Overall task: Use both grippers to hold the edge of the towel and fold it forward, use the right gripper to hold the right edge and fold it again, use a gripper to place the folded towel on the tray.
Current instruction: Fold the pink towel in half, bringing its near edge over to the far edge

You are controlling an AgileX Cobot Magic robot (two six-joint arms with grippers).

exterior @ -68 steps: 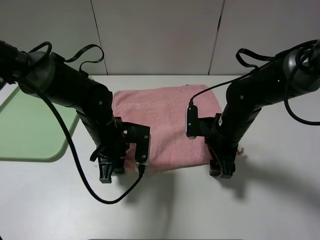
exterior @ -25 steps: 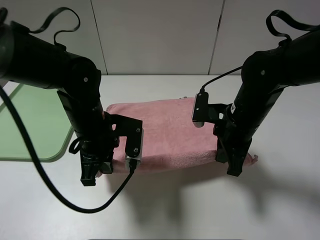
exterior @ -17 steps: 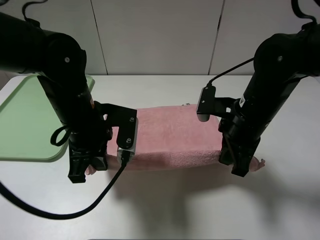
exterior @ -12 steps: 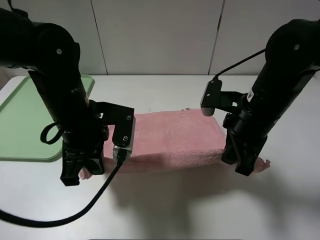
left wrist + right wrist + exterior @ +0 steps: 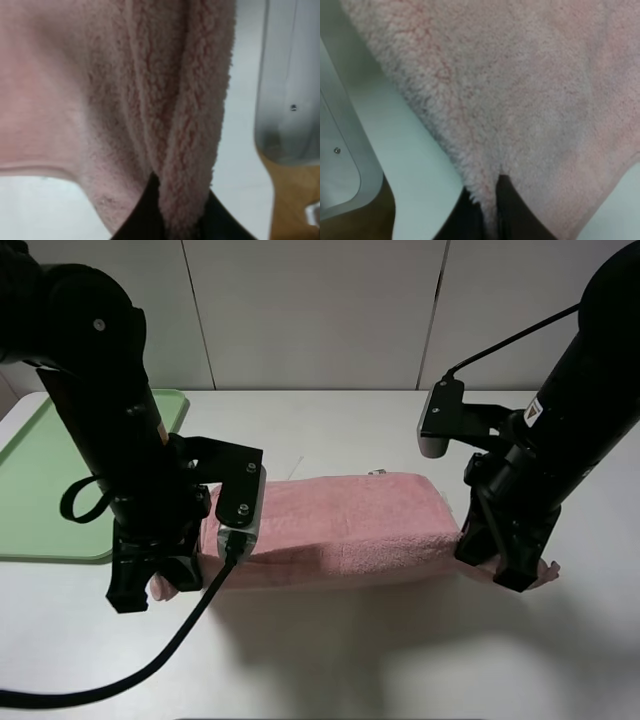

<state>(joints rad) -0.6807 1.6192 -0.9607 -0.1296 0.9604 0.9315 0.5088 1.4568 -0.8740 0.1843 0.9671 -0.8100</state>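
Pink towel [image 5: 345, 530] lifted further up, L end effector [image 5: 140, 590] & R end effector [image 5: 520, 575] clamped on it.

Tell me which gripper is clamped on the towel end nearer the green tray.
The left gripper, shut on the towel at its left end beside the tray; the right gripper holds the far end.

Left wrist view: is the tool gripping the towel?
Yes, the left tool is shut with the pink towel pinched between its black tips.
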